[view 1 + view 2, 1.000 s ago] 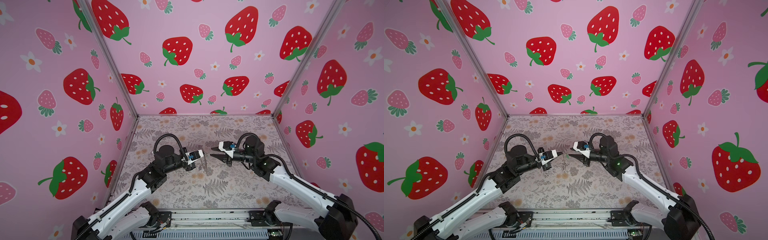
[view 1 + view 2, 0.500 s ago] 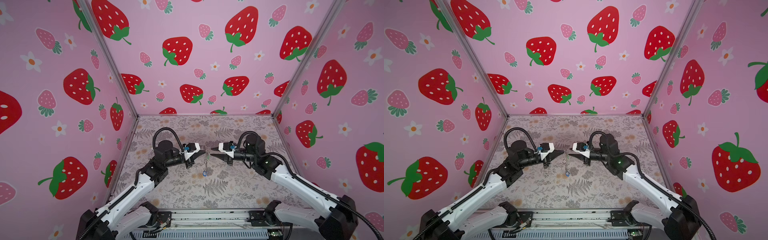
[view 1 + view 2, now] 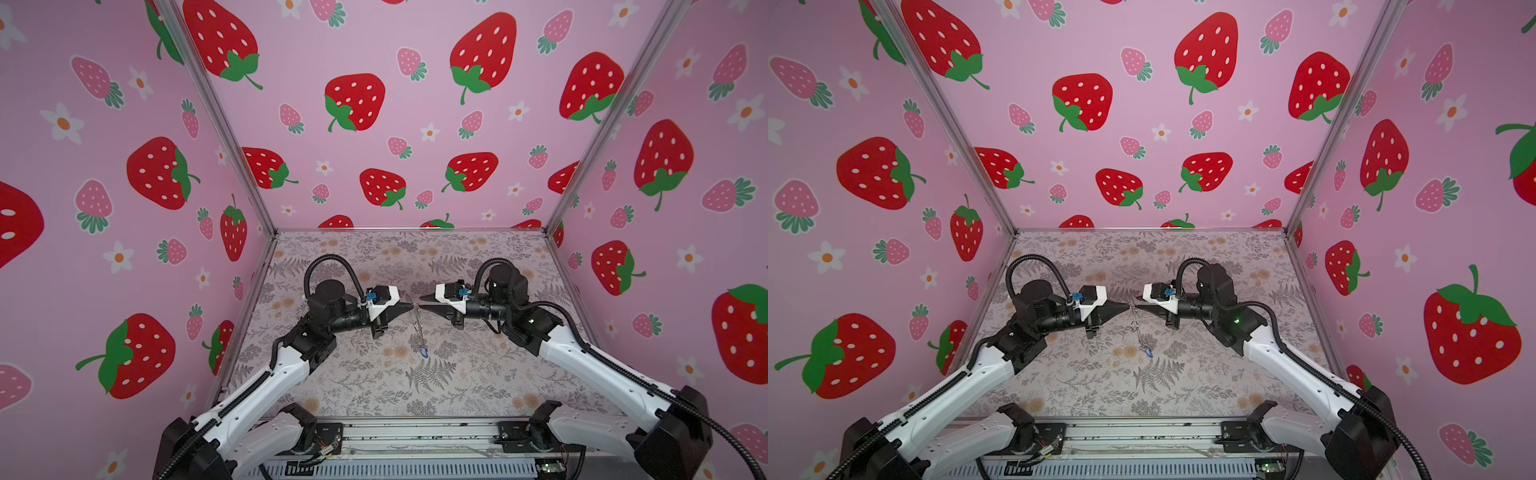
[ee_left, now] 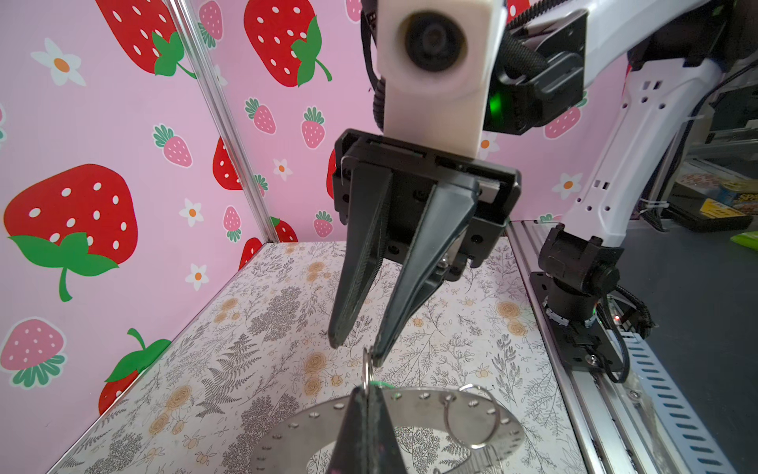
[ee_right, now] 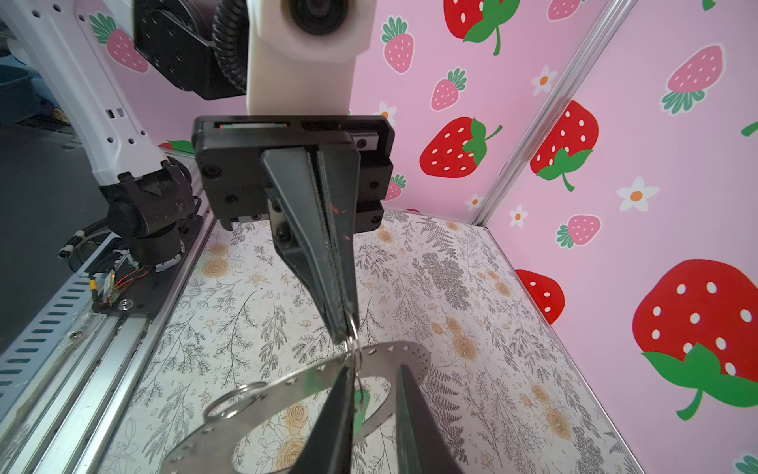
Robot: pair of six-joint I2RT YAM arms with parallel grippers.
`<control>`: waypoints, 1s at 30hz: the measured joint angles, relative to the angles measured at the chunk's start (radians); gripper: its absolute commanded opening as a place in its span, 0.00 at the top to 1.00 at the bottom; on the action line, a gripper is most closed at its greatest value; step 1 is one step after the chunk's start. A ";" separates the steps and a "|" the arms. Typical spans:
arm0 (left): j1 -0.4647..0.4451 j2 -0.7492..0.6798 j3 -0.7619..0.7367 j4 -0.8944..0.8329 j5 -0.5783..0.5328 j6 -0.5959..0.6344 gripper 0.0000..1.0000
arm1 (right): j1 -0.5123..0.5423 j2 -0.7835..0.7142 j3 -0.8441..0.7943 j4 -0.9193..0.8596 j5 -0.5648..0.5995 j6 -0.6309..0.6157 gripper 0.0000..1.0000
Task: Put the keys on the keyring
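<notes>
Left arm (image 3: 266, 386) and right arm (image 3: 594, 370), white shells with black joints, rise from the near metal rail (image 3: 415, 434), elbows bent, wrists level, tips meeting above the floral mat (image 3: 457, 374). Blue key (image 3: 424, 353) dangles lowest off the keyring (image 4: 414, 406), a thin flat grey metal ring with a pinholed rim, held in the air. Green key (image 5: 361, 404) sits at its rim. Left gripper (image 3: 413, 306) clamped tight on a small wire loop. Right gripper (image 3: 420, 303) narrowly parted, one finger touching that small wire loop (image 4: 366, 367). Strawberry wall (image 3: 415, 166) behind.
</notes>
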 measured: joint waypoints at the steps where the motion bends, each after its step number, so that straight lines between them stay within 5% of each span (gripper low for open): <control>1: 0.000 0.000 0.000 0.000 0.002 0.000 1.00 | 0.000 0.003 0.001 -0.002 -0.007 -0.001 0.80; 24: 0.002 0.014 0.019 -0.039 0.020 0.032 1.00 | 0.000 0.027 0.004 -0.023 -0.061 -0.030 0.98; 26: 0.002 0.018 0.032 -0.061 0.018 0.054 0.85 | 0.000 0.027 0.004 -0.025 -0.061 -0.031 0.99; 30: -0.015 0.017 0.078 -0.159 -0.035 0.124 0.77 | 0.000 0.027 0.006 -0.073 -0.045 -0.050 1.00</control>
